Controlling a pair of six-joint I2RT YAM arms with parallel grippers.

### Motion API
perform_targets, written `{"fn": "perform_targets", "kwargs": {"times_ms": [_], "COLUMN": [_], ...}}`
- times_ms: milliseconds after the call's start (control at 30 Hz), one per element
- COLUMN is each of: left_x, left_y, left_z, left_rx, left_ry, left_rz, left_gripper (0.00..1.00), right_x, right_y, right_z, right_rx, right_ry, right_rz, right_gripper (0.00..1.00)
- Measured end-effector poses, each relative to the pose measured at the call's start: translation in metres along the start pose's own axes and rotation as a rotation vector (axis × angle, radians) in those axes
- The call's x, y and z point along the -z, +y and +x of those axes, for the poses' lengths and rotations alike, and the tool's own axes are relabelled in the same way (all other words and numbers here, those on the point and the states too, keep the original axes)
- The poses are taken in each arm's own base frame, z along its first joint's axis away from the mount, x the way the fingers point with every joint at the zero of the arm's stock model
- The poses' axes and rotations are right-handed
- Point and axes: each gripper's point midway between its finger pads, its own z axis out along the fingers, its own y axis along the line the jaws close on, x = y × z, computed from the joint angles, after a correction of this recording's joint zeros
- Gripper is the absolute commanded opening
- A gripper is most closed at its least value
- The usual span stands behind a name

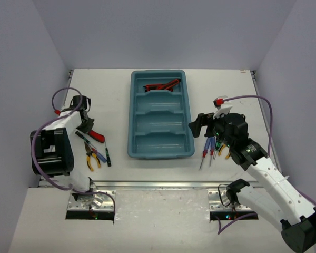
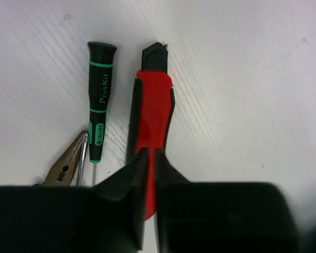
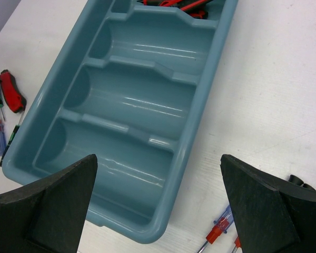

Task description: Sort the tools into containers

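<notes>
The teal tray (image 1: 134, 105) lies mid-table; its far compartment holds red-black utility knives (image 1: 163, 84). My left gripper (image 1: 87, 124) hangs over one end of a red-black utility knife (image 1: 97, 136) lying flat on the table. In the left wrist view the gripper (image 2: 151, 150) is shut, with the knife (image 2: 154, 105) showing through the thin gap beneath it. A black-green screwdriver (image 2: 99, 100) and a pliers nose (image 2: 66, 166) lie beside it. My right gripper (image 1: 200, 125) is open and empty above the tray's near right corner (image 3: 200, 121); in its wrist view the gripper (image 3: 158, 158) spans that corner.
Left of the tray lie yellow-handled pliers (image 1: 90, 158), a blue screwdriver (image 1: 98, 154) and a thin black-green screwdriver (image 1: 108, 156). Right of the tray lie blue-and-red screwdrivers (image 1: 205, 147), partly under my right arm, also seen in the right wrist view (image 3: 218, 229).
</notes>
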Motion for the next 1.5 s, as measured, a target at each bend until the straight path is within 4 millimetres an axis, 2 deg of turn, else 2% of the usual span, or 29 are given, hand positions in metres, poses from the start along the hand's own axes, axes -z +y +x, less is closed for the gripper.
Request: {"fn": "perform_targets", "kwargs": {"times_ms": [200,300,433,467,567,633,700,967,1200,1233,1267,1300,1333,1433,1500], "left_x": [0.028,0.031,0.031,0.029,0.023,0.02,0.018,0.009,-0.017,-0.021,-0.022,-0.023,-0.024,-0.027,-0.027], "left_y": [-0.013,-0.016,-0.019,-0.021,-0.024,-0.024,-0.025,-0.016,-0.001,0.002,0.001,-0.001,-0.001,0.0,-0.001], "left_z": [-0.018,-0.02,-0.017,-0.015,-0.008,-0.003,0.0,0.013,0.03,0.032,0.031,0.029,0.029,0.027,0.027], "left_rx": [0.009,0.001,-0.01,-0.011,-0.022,-0.026,-0.021,-0.024,-0.036,-0.04,-0.041,-0.04,-0.038,-0.034,-0.03], "left_ry": [-0.058,-0.065,-0.048,-0.041,-0.007,0.016,0.029,0.058,0.104,0.109,0.107,0.102,0.099,0.091,0.089], "left_rz": [0.098,0.117,0.134,0.139,0.145,0.145,0.15,0.128,0.027,0.007,-0.004,-0.003,-0.008,-0.028,-0.03], "left_gripper": [0.0,0.08,0.31,0.33,0.63,0.77,0.79,0.76,0.7,0.67,0.58,0.48,0.33,0.18,0.14], "right_x": [0.0,0.0,0.0,0.0,0.0,0.0,0.0,0.0,0.0,0.0,-0.001,-0.001,-0.001,-0.001,-0.002], "right_y": [0.0,-0.001,-0.001,-0.001,-0.002,-0.002,-0.002,-0.002,-0.002,-0.002,-0.002,-0.002,-0.002,-0.003,-0.003], "right_z": [0.0,0.0,0.0,0.0,0.0,0.0,0.0,0.0,0.0,0.0,0.0,0.001,0.001,0.002,0.003], "right_rx": [0.0,0.0,0.0,0.0,0.0,0.0,0.0,0.0,0.0,0.0,0.0,0.0,0.0,0.001,0.001], "right_ry": [-0.001,0.0,0.0,0.0,-0.001,-0.001,-0.001,-0.001,-0.001,-0.001,-0.001,0.0,0.002,0.006,0.007], "right_rz": [0.002,0.003,0.005,0.007,0.009,0.01,0.01,0.011,0.011,0.012,0.012,0.012,0.013,0.014,0.015], "right_gripper": [0.99,0.99,0.99,0.99,0.99,0.99,0.99,0.99,0.99,0.99,0.99,0.99,0.99,0.99,0.99]}}
